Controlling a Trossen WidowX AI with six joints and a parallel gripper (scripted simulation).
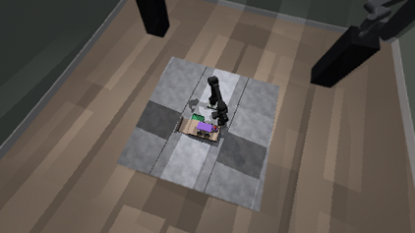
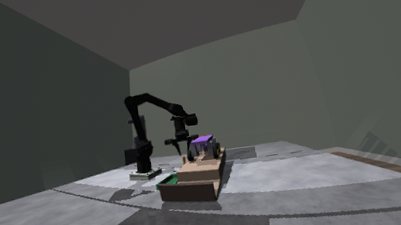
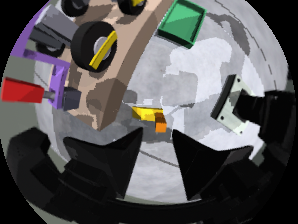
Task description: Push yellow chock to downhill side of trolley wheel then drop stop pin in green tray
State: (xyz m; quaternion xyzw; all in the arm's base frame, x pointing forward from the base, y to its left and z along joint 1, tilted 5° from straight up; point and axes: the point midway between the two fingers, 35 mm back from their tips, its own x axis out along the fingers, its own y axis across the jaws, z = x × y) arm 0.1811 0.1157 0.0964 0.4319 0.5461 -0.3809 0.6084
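The purple trolley (image 1: 204, 127) (image 2: 203, 139) (image 3: 82, 50) stands on the tan ramp (image 1: 186, 125) (image 2: 198, 171) (image 3: 134, 37). The stop pin's red head (image 1: 215, 128) (image 3: 22, 90) sticks out at the trolley's uphill end. The yellow chock (image 3: 143, 114) stands on the floor beside the ramp, clear of the wheels; its orange handle (image 2: 184, 160) (image 3: 160, 123) points up, and its black base cannot be made out. My gripper (image 2: 185, 150) (image 3: 157, 131) is partly open and empty, pointing down above the chock; the handle shows between and beyond its fingertips. The green tray (image 1: 198, 116) (image 2: 168, 182) (image 3: 183, 23) is empty.
The tray lies against the arm's side of the ramp, toward its low end. A raised dark lip (image 2: 188, 192) closes that end. The arm's pale base plate (image 2: 146, 174) (image 3: 231, 111) stands on the same side. The ramp's uphill corner is close to the fingers.
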